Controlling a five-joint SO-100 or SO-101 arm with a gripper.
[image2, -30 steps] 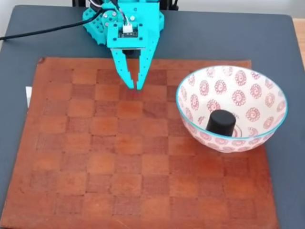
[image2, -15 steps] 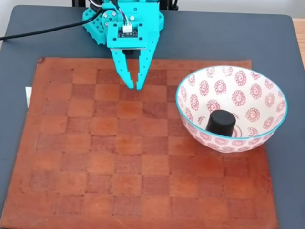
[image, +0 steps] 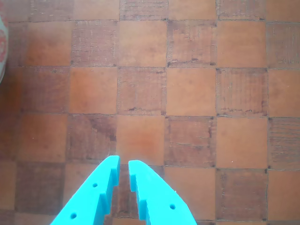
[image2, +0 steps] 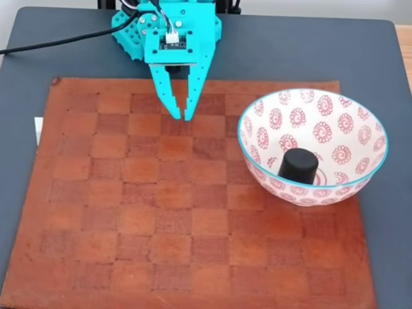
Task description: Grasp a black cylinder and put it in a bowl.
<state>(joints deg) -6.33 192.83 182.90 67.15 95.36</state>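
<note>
Task is judged essentially complete. The black cylinder [image2: 299,165] is seen upright inside the bowl [image2: 360,125], resting on the bowl's floor toward the near-left wall in the fixed view. Nothing is carried by the end effector [image2: 182,117]: in the fixed view the teal fingers are drawn together to a near-touching point, with nothing between them. The same is shown in the wrist view, where the end effector [image: 124,165] is clenched to a thin slit over bare board squares.

The end effector is parked over the far edge of the checkered board [image2: 129,225], well apart from the bowl and to its left in the fixed view. A sliver of the bowl's outer wall [image: 2,51] is caught at the left edge of the wrist view.

The bowl is set on the right side of the board, which lies on the dark worktop [image2: 290,51]. A black cable [image2: 58,42] is run from the arm's base off to the left.

Left to do, as judged: nothing on the cylinder itself; at most a return of the arm to rest. No second cylinder is seen on the board.
</note>
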